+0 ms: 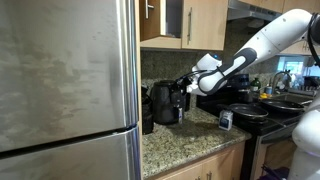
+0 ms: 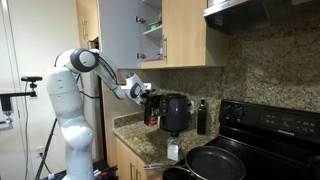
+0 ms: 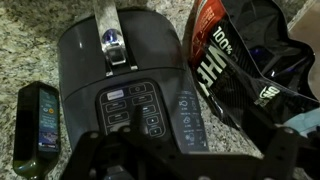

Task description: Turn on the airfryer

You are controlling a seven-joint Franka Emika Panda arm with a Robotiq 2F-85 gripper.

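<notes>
The airfryer point(image 1: 168, 104) stood on the granite counter point(image 1: 190, 142), near the centre in an exterior view. It filled the middle of the wrist view, with its handle point(image 3: 110, 30) toward the top edge and its touch panel point(image 3: 140, 108) low in the frame. The gripper point(image 3: 180, 152) hung close over that glossy top, jaws spread wide and holding nothing; I could not tell whether it touched. To my eye the risk lay in the aim. The keys sat close together and neither fingertip lined up over one, so a press might land on bare lid or catch two keys and set a wrong mode. A hard push might also shove the airfryer toward the bag point(image 3: 230, 60) at upper right or the bottle point(image 3: 38, 118) at lower left.
</notes>
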